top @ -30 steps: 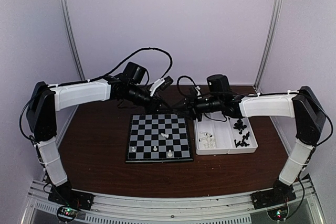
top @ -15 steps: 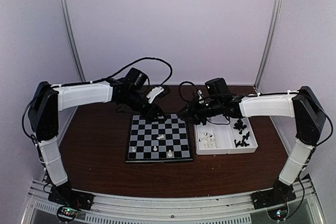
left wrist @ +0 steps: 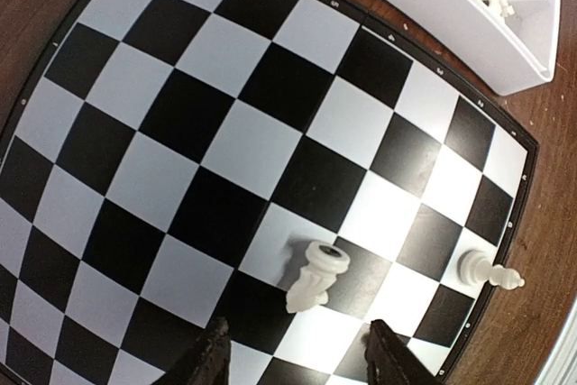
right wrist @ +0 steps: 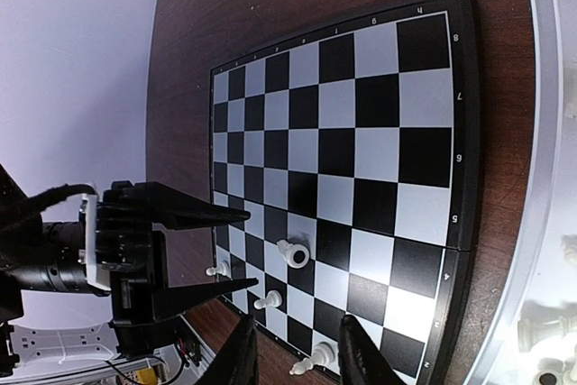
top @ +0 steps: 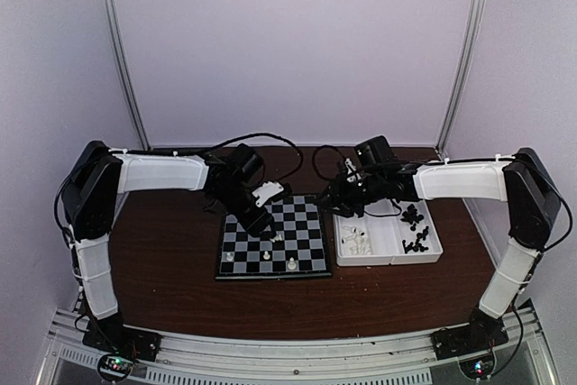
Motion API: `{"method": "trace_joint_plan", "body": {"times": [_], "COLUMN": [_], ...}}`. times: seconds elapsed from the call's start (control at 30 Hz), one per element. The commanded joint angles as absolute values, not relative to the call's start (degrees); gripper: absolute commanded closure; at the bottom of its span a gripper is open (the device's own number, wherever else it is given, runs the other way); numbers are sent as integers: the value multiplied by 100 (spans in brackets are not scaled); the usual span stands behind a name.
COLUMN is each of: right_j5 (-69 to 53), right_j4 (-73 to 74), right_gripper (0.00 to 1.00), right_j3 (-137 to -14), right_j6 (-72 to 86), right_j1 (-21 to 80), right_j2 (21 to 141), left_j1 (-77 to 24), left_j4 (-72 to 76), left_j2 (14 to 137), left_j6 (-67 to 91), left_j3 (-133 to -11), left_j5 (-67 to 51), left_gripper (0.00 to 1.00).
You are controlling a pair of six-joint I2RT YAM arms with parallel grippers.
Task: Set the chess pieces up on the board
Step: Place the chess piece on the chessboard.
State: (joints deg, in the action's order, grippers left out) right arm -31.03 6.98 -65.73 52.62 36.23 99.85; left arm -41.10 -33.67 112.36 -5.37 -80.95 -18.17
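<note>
Left wrist shows my left gripper (left wrist: 297,324) spread wide just short of a white piece (left wrist: 315,275) mid-board (left wrist: 180,132), lined up to straddle it, while my right gripper (right wrist: 297,324) hangs part-open and empty.

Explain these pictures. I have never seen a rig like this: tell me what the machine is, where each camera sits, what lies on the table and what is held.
This is a robot with two arms bolted at the near edge of a table, each ending in a two-finger gripper. The wide picture comes from a fixed camera above and behind them. The other two come from a camera on each wrist, looking past its own fingers. On the table lie a chessboard with four white pieces on it, and beside it a white tray with spare white pieces in one compartment and black pieces in the other. The left gripper hangs open over the board, just short of one white piece. The right gripper hovers with fingers apart. Neither holds anything.
</note>
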Motion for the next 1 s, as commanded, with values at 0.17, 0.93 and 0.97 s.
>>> {"method": "trace_joint_plan", "body": {"times": [0.17, 0.93, 0.97], "right_j5": [-2927, -2909, -2909], "right_j4": [792, 827, 834], "right_gripper": [69, 69, 69], "right_j3": [-6549, -6455, -6447], "right_j6": [5089, 5064, 5063], "right_j1": [3552, 3436, 3435], "right_j2": [9698, 9559, 9553], "left_j1": [-4256, -4605, -4605], "left_j4": [-3419, -3110, -3094], "left_j2": [11633, 11953, 11953], "left_j6": [-1021, -1455, -1445], "left_j3": [-8328, -8508, -8515], "left_j5": [-1779, -906, -902], "left_gripper": [46, 61, 64]}}
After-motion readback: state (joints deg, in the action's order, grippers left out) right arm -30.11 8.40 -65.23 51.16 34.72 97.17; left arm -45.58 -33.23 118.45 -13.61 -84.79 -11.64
